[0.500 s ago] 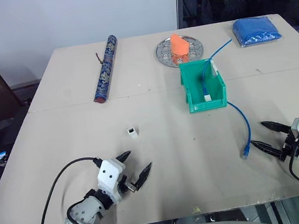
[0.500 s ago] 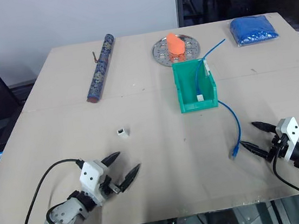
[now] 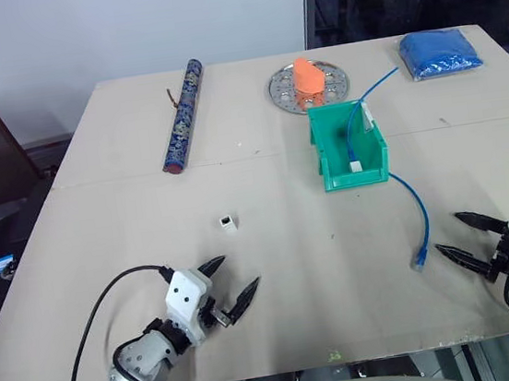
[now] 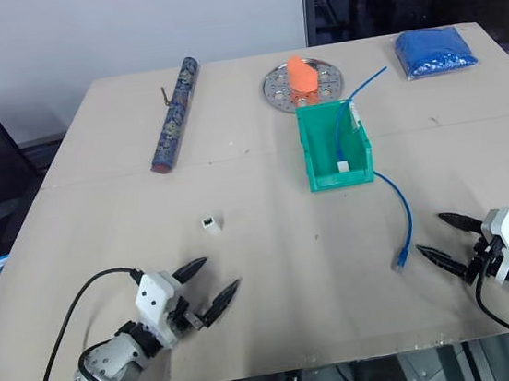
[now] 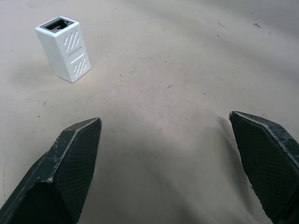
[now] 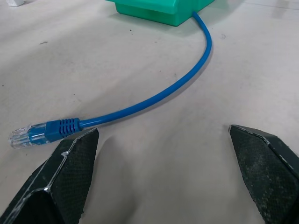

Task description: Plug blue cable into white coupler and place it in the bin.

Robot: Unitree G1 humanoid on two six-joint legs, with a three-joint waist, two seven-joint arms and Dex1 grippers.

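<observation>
Nearest, the left gripper (image 3: 232, 284) and right gripper (image 3: 458, 238), jaws spread, empty. Beyond, the white coupler (image 3: 227, 221) stands alone; the blue cable (image 3: 420, 217) trails from a table-lying plug into the bin (image 3: 328, 144), its far end cut off behind the rim.

Your counter (image 3: 270, 244) is carrying everything. The white coupler (image 3: 227, 221) is standing upright on it, ahead of your left gripper's (image 3: 232, 284) spread jaws. The blue cable (image 3: 419, 218) is lying with its plug just off your right gripper's (image 3: 459, 238) open jaws, curving back to the bin (image 3: 349, 146). Beyond the bin, a round metal plate (image 3: 284, 87), a blue cloth bundle (image 3: 439, 51) and a patterned tube (image 3: 182, 115) are resting on the far side.
</observation>
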